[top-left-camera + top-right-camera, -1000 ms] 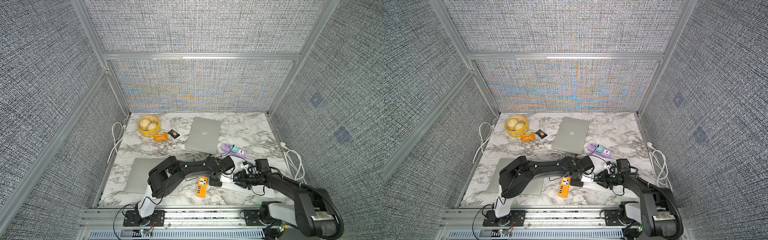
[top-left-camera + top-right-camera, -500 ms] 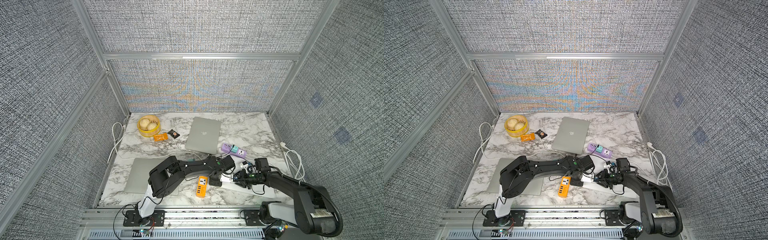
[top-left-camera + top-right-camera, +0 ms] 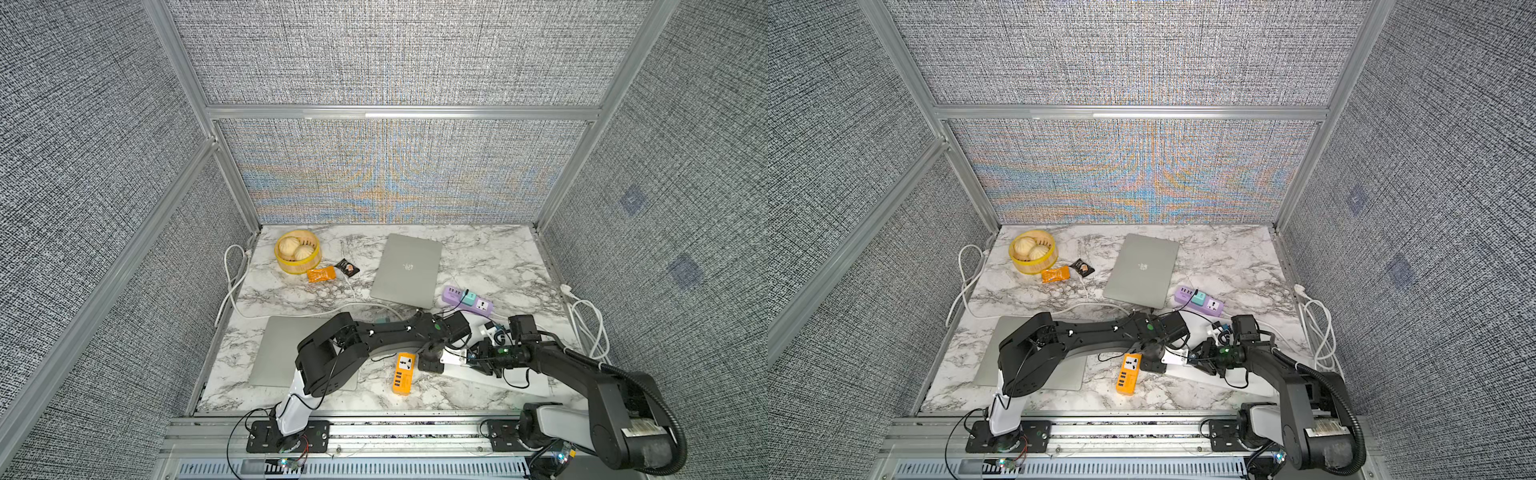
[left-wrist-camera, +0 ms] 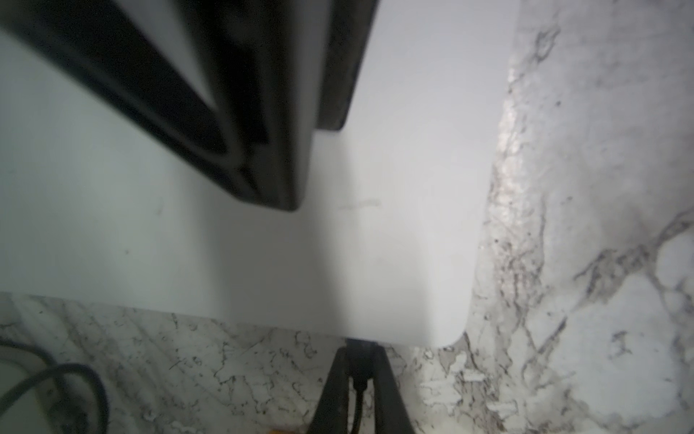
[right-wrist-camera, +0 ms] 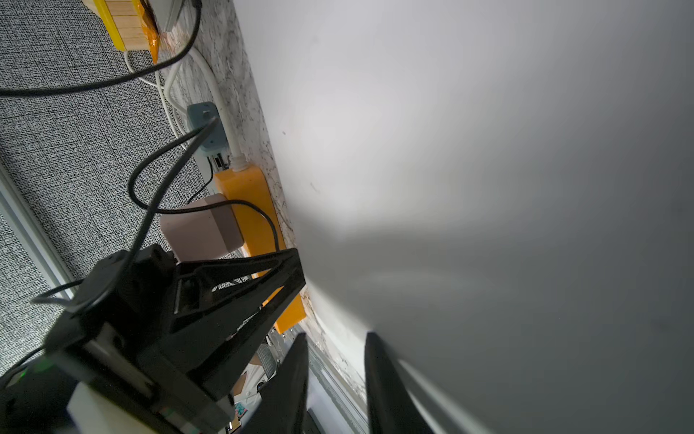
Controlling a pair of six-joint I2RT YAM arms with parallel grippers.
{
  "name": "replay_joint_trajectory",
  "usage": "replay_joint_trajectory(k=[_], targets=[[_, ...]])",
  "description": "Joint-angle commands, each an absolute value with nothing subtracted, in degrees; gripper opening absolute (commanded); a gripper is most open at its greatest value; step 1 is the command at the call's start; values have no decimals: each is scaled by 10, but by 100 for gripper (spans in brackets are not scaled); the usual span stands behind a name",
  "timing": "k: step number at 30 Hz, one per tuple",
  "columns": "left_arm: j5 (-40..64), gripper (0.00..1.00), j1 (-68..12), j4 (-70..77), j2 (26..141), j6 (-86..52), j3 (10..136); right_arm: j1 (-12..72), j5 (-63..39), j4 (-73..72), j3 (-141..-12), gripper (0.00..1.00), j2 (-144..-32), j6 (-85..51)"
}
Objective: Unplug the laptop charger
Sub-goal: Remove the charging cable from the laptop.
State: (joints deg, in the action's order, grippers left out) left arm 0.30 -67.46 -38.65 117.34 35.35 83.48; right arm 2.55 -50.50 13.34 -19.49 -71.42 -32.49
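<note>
Left hand (image 4: 359,351) clamped on black charger plug (image 4: 359,366) at white laptop (image 4: 394,225) edge, front-right worktop (image 3: 478,249); right hand partly closed, over laptop.

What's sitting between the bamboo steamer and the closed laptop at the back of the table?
In both top views, an orange snack packet and a small black packet lie between the bamboo steamer and the back laptop.

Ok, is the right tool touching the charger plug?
Not touching: the left wrist view shows the left tool clamping both sides of the charger plug at the white laptop's edge.
</note>
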Motion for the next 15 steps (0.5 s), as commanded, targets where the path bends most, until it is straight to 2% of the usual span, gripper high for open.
replay_joint_trajectory(k=[1,15], targets=[[-2,3,-676,-411,1168,356,843,25,-462,156,-198,30,-712,-321],[-20,2,-678,-394,1174,348,826,25,-460,154,-199,30,-718,-316]])
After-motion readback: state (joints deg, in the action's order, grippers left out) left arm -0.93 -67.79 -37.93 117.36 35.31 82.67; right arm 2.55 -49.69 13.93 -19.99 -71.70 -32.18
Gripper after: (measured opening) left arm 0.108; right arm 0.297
